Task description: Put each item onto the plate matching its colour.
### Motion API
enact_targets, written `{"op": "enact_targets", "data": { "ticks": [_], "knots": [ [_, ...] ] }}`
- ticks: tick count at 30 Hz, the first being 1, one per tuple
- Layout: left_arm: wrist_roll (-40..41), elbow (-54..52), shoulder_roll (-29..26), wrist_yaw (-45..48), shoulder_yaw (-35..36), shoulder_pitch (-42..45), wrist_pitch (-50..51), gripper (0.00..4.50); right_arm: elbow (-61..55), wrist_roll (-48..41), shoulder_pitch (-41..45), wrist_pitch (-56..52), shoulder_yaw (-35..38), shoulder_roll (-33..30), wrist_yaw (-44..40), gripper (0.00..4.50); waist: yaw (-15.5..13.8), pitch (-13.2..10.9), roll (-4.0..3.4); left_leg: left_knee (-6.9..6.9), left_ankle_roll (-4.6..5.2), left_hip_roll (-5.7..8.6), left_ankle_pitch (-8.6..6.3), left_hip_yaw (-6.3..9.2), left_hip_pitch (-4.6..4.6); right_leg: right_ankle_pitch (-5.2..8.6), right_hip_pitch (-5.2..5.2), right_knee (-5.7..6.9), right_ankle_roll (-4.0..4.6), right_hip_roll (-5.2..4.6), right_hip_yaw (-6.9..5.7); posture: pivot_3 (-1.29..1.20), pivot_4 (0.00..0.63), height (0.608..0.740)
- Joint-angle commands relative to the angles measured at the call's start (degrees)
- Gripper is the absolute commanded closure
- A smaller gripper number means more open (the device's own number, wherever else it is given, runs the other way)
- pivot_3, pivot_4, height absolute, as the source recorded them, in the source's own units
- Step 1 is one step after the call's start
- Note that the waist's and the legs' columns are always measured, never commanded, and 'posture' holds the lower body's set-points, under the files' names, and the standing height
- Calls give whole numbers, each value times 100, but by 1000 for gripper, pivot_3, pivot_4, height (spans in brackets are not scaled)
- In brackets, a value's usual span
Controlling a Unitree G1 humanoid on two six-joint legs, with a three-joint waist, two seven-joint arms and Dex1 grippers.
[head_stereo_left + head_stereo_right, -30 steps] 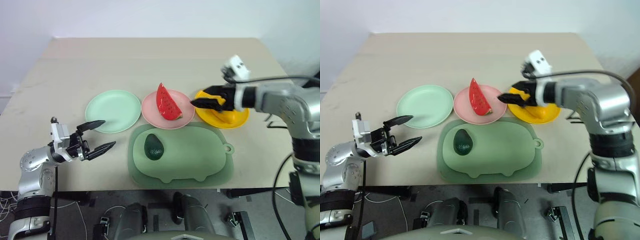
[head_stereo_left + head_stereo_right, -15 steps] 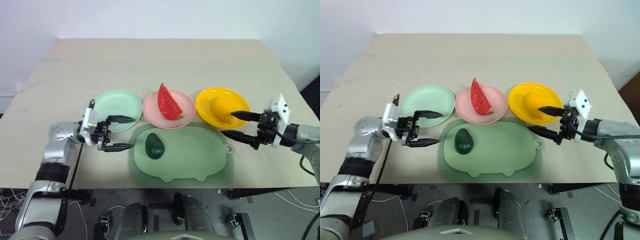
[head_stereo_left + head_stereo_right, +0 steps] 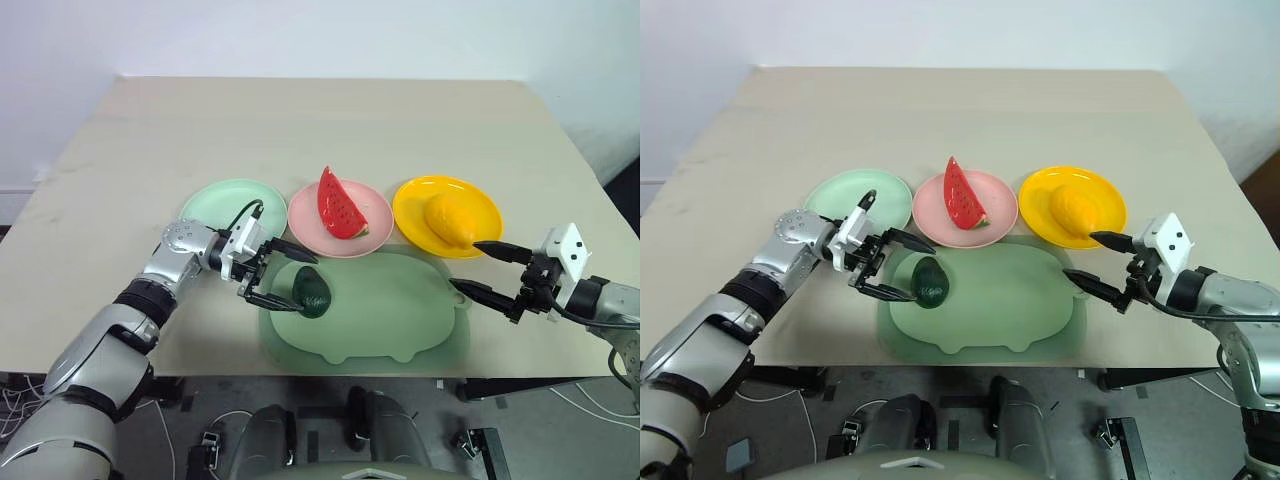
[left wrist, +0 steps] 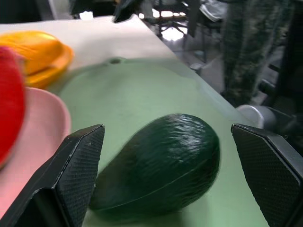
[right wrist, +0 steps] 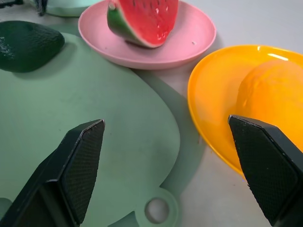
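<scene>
A dark green avocado [image 3: 314, 294] lies on the left part of the sage-green board [image 3: 390, 310]. My left gripper [image 3: 300, 283] is open, one finger on each side of the avocado [image 4: 161, 165], without gripping it. The mint green plate [image 3: 220, 200] behind it holds nothing. On the pink plate [image 3: 305, 215] stands the red watermelon wedge [image 3: 340, 203]. The yellow-orange mango [image 3: 448, 220] rests on the yellow plate [image 3: 480, 205]. My right gripper [image 3: 466, 265] hangs open and holds nothing, by the board's right end, in front of the yellow plate [image 5: 213, 94].
The three plates stand in a row across the middle of the beige table [image 3: 300, 120]. The board lies just in front of them, near the table's front edge. Bare tabletop stretches behind the plates and to the far left.
My left gripper has swung right from the table's left front to the avocado. My right gripper has drawn back from over the yellow plate to the board's right end, leaving the mango on it.
</scene>
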State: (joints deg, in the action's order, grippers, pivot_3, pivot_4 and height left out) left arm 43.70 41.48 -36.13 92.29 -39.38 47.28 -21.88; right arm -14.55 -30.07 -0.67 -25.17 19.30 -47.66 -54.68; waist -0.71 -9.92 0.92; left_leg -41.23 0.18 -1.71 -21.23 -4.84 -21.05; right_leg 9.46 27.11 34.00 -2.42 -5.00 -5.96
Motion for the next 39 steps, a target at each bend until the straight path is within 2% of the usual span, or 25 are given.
{"op": "enact_targets", "data": {
  "ticks": [1, 5, 10, 17, 31, 39],
  "knots": [
    [234, 77, -23, 21, -399, 112, -252, 0, -283, -81, -26, -59, 187, 15, 162, 81, -6, 0, 1, -2, 0, 0, 0, 1, -1, 0, 0, 0, 0, 0, 0, 0, 150, 733],
    [404, 86, -5, 21, -555, 127, -346, 0, -371, -128, -45, -187, 156, 14, 277, 81, -14, 0, 1, -6, 1, 1, 0, 6, -4, 0, -2, 0, 0, 0, 0, 0, 150, 733],
    [547, -133, -259, 21, -575, -48, -397, 0, -348, -130, 2, -293, 84, -3, 345, 81, -11, 0, 1, -7, 1, 1, 0, 8, -5, 0, -2, 0, 0, 1, -1, 0, 150, 733],
    [701, -345, -485, 21, -218, -204, -312, 0, -253, -118, 113, -353, -55, 25, 359, 81, -15, 0, 1, -8, 1, 1, 0, 8, -3, 0, -3, 1, 0, 1, 0, 0, 150, 733],
    [28, -233, -77, 21, 446, -32, -243, 0, -62, -92, 379, -427, -248, 134, 394, 81, -18, 0, 1, -17, 2, 5, 0, 9, -8, 0, -5, 5, 0, 1, -2, 0, 150, 733],
    [-299, -94, 229, 21, 301, -40, -231, 0, -99, -106, 354, -505, -222, 188, 484, 81, -13, 0, 1, -18, 1, 6, 1, 9, -6, -1, -7, 6, 0, 2, -3, 0, 150, 733]
  ]
}}
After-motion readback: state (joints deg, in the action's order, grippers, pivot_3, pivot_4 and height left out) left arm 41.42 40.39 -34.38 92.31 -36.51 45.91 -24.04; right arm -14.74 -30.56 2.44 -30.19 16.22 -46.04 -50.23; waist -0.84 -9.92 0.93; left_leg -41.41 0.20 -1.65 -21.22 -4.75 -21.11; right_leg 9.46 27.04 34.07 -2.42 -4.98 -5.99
